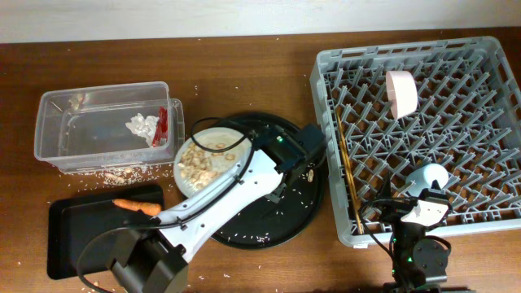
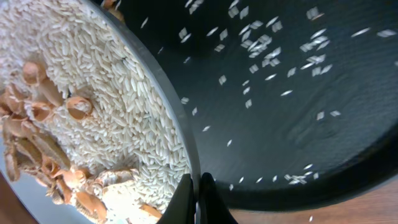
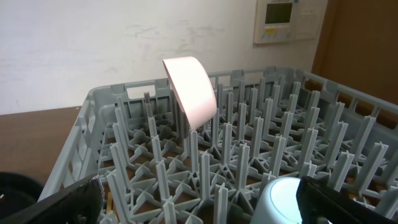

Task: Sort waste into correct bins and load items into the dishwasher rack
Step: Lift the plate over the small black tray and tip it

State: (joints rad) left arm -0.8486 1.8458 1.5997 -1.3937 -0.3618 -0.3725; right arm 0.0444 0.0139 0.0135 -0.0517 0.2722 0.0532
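The round pale plate (image 1: 213,133) with pale food scraps (image 1: 198,163) and rice is held up over the left of the large round black tray (image 1: 277,220). My left gripper (image 1: 251,153) is shut on the plate's right rim (image 2: 180,127); its jaws (image 2: 198,199) pinch the edge, with the scraps (image 2: 37,106) beside them. The white tissue (image 1: 142,124) and red wrapper (image 1: 161,126) lie in the clear tub (image 1: 57,122). The carrot piece (image 1: 135,206) lies on the flat black tray (image 1: 73,244). The bowl (image 1: 400,92), chopsticks (image 1: 346,163) and blue cup (image 1: 429,177) are in the rack (image 1: 326,73). My right gripper (image 1: 423,210) is open and empty at the rack's front, beside the cup (image 3: 283,199).
Rice grains are scattered on the black round tray (image 2: 298,93) and on the table below the tub (image 1: 122,172). In the right wrist view the bowl (image 3: 189,90) stands on edge among the rack's pegs (image 3: 261,143). A wall is behind the rack.
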